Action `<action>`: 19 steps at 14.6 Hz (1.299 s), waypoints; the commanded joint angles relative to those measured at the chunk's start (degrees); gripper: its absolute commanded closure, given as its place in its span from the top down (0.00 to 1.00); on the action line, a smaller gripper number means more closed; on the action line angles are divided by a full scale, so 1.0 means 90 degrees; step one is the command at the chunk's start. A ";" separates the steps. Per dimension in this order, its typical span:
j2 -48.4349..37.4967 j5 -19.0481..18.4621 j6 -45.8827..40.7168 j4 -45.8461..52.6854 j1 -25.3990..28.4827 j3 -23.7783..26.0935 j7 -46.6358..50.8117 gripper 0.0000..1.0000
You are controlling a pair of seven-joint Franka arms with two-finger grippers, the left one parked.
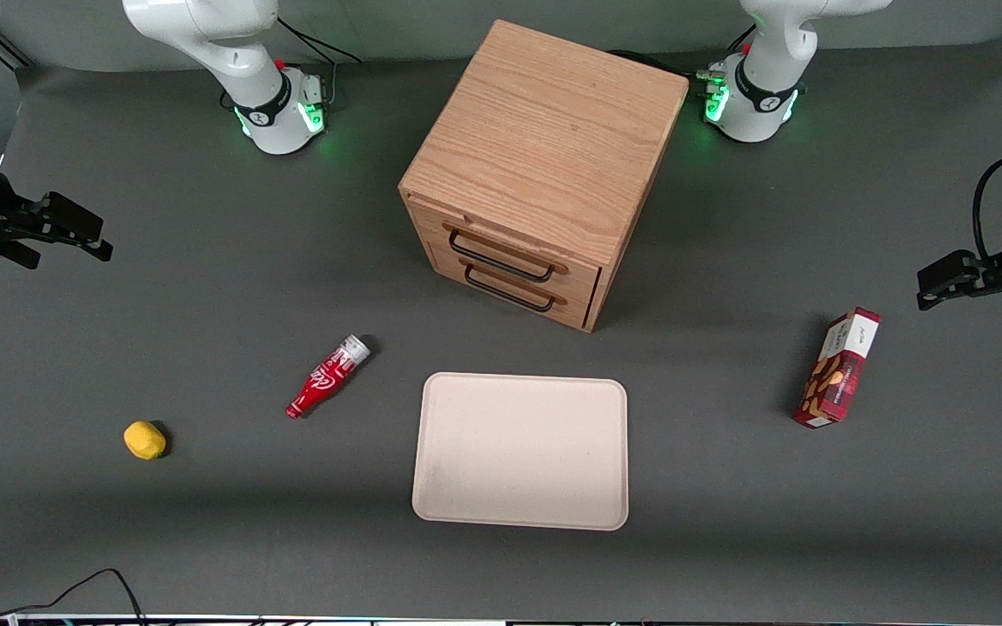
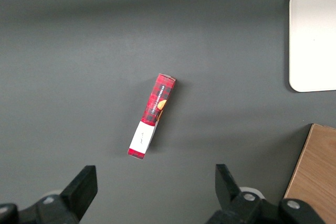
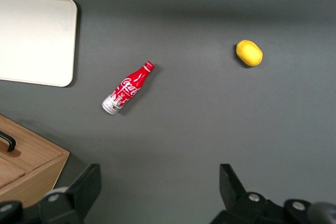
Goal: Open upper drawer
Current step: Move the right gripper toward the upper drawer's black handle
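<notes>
The oak box cabinet (image 1: 544,156) stands in the middle of the table, its front turned toward the front camera. The upper drawer (image 1: 510,254) is closed, with its thin black wire handle (image 1: 501,261) above the lower drawer's handle (image 1: 510,294). My right gripper (image 1: 75,235) hangs high at the working arm's end of the table, far from the cabinet, open and empty. In the right wrist view the gripper (image 3: 157,187) is wide apart over bare mat, with a corner of the cabinet (image 3: 31,166) beside it.
A beige tray (image 1: 520,452) lies in front of the cabinet. A red cola bottle (image 1: 327,376) and a yellow lemon (image 1: 144,439) lie toward the working arm's end. A red snack box (image 1: 838,367) lies toward the parked arm's end.
</notes>
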 commanded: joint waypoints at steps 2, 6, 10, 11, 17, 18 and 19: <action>0.0098 0.0049 -0.0298 0.0239 0.0027 -0.0024 0.0116 1.00; 0.0390 -0.0282 -0.0659 0.0736 0.0260 0.0034 0.0096 1.00; 0.0801 -0.0654 -0.0962 0.1303 0.0310 0.0785 0.0057 1.00; 0.0879 -0.0645 -0.0962 0.1333 0.0310 0.0951 0.0047 1.00; 0.1650 -0.0645 -0.0963 0.1937 0.0320 0.2365 0.0057 1.00; 0.1787 -0.0693 -0.0953 0.2045 0.0349 0.2629 0.0057 1.00; 0.1923 -0.0771 -0.0924 0.2123 0.0417 0.2854 0.0038 1.00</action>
